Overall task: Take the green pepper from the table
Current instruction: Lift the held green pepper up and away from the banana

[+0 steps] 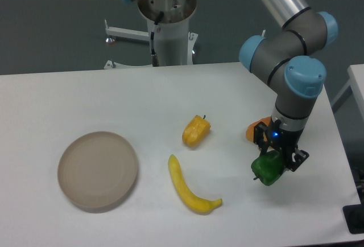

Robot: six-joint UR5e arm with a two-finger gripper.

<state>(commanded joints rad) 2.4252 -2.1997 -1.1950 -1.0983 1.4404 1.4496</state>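
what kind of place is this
Probably a robotics lab: an arm's end effector holds a green pepper over a bare white table set with toy-like produce and a plate.
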